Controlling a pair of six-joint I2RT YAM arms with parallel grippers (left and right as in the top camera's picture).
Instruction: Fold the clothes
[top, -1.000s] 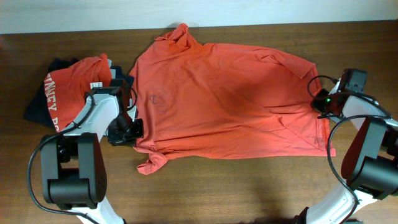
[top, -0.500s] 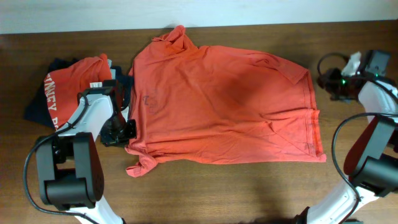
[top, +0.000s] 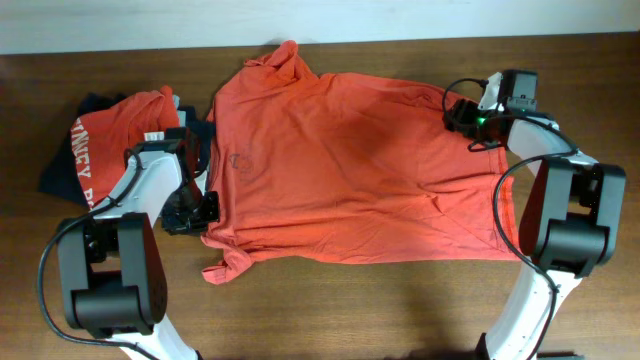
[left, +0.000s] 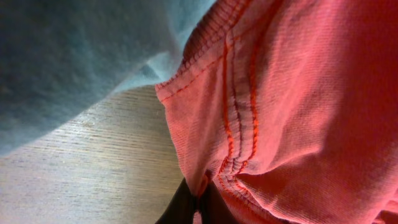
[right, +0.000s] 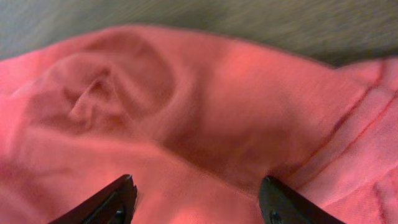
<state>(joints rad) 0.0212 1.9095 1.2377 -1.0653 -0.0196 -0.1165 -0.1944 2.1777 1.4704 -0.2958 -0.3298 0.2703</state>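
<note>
An orange-red T-shirt (top: 350, 170) lies spread flat across the middle of the table. My left gripper (top: 205, 215) is shut on the shirt's left edge; the left wrist view shows its dark jaws (left: 198, 202) pinching the stitched hem (left: 239, 106). My right gripper (top: 462, 112) hangs over the shirt's upper right corner. Its fingers (right: 118, 199) stand wide open with only orange cloth (right: 199, 124) beneath them and nothing held.
At the far left lies a pile with a folded orange shirt with white lettering (top: 110, 140) on a navy garment (top: 60, 165). A pale grey-blue garment (left: 74, 56) lies close to my left gripper. Bare wooden table (top: 400, 300) runs along the front.
My right gripper let go of the shirt's right edge, opened, and swung up and left to the upper right corner. The shirt shifted slightly left with my left gripper.
</note>
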